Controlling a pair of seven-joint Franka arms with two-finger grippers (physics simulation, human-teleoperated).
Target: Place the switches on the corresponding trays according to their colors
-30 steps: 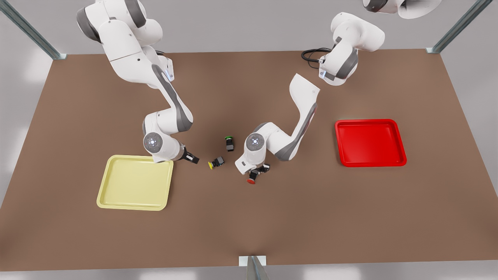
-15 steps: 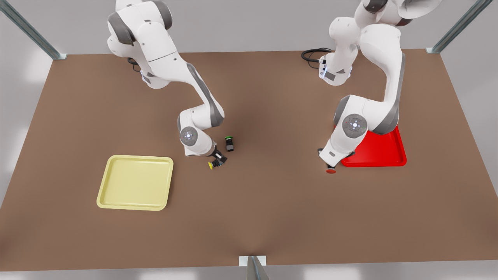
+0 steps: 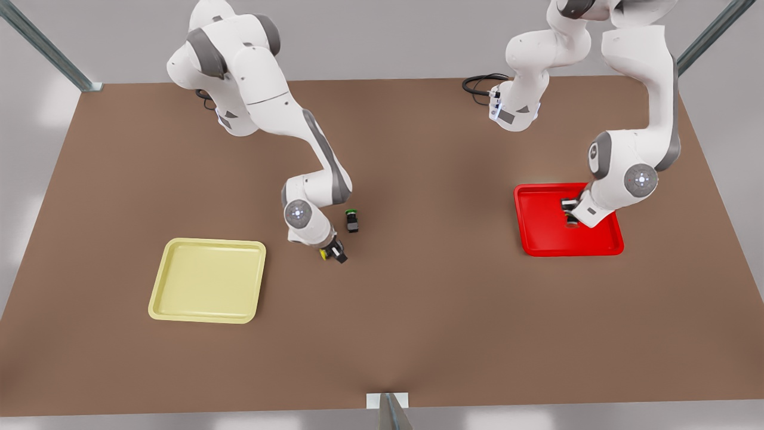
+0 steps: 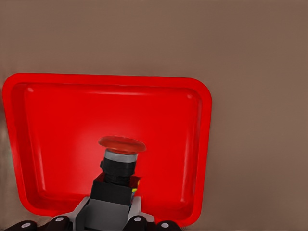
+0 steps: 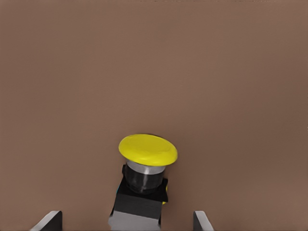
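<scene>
Two trays: the yellow tray [image 3: 207,280] lies near the front view's left, bare inside; the red tray [image 3: 540,236] lies well apart on the front view's right.
Table: a brown table [image 3: 418,322] carries everything.
Right gripper: the right gripper [image 3: 334,253] is low over the table in the middle, just right of the yellow tray; its fingers [image 5: 48,221] stand apart on either side of the yellow switch [image 5: 144,178], not touching it.
Yellow switch: it lies on the bare table between those fingers, its yellow cap pointing toward the yellow tray, outside any tray.
Green switch: the green switch [image 3: 352,220] stands just beside the right gripper on its far side, close to that arm's wrist but apart from it.
Left gripper: the left gripper [image 3: 571,214] is over the red tray, clamped on the dark body of the red switch [image 4: 118,168].
Red switch: held over the tray's floor; whether it touches the floor cannot be told.
</scene>
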